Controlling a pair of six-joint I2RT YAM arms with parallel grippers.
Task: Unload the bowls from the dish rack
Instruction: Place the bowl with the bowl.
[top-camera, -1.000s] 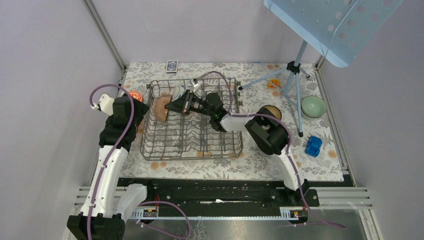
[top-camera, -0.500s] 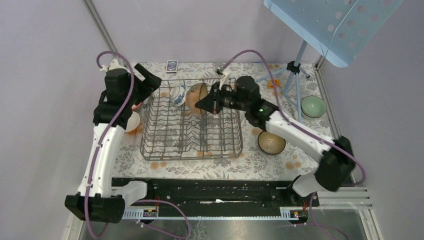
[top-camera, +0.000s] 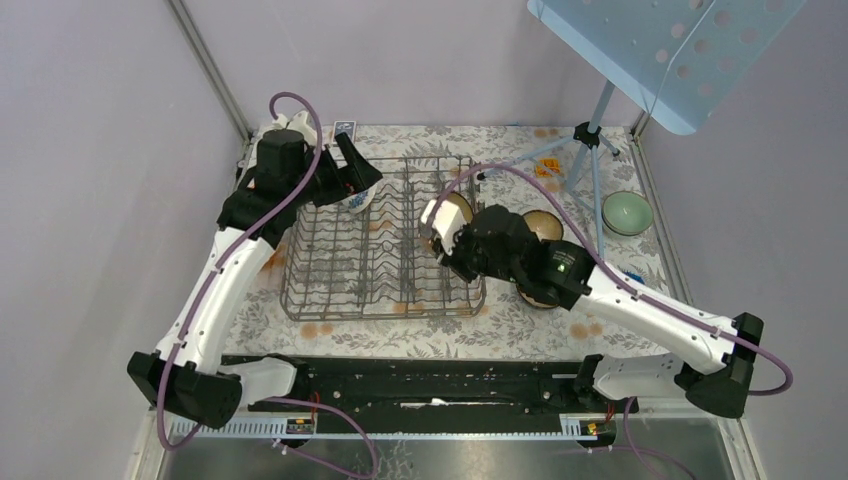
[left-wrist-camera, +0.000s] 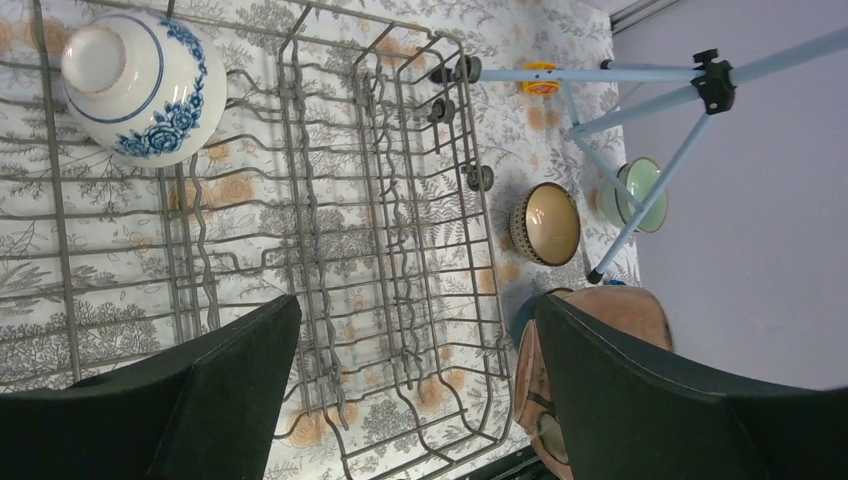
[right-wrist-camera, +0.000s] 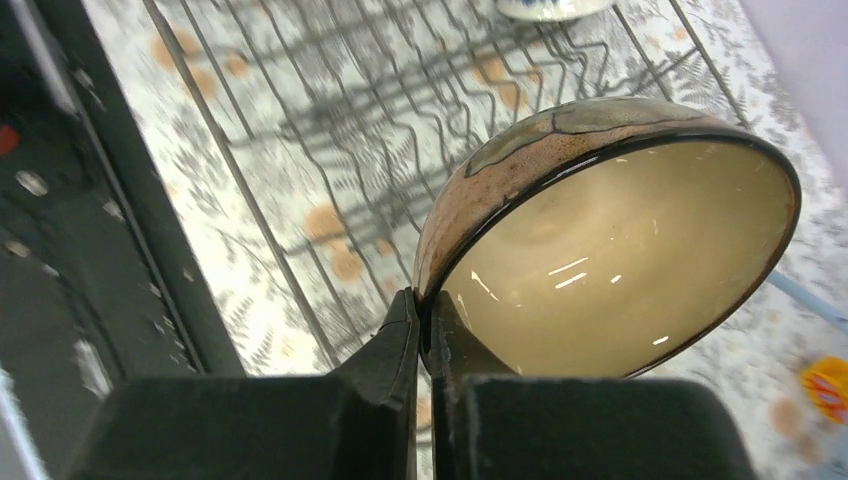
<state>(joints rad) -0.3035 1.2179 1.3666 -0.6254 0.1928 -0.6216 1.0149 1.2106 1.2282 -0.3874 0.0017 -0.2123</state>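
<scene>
Unload about halfway: one bowl in the air, one left racked.

Top view: right gripper (top-camera: 445, 232) is clamped on the brown bowl (top-camera: 455, 212) above the right side of the dish rack (top-camera: 385, 312). The dark-rimmed bowl (top-camera: 545, 226) and green bowl (top-camera: 627, 213) sit on the table (top-camera: 640, 280) to the right, so I'd call those done. The blue-and-white bowl (top-camera: 355, 203) is left in the rack's far-left corner, with the left gripper (top-camera: 358, 188) just beside it. Drop room on the right is tight, between the arm, the set-down bowls and the tripod (top-camera: 598, 225).
Left wrist: jaws wide apart and empty. The bowl is upside down among the tines, off to one side, not between the fingers.
Right wrist: fingers pinch the brown bowl's rim, bowl tilted, rack wires below it.
</scene>
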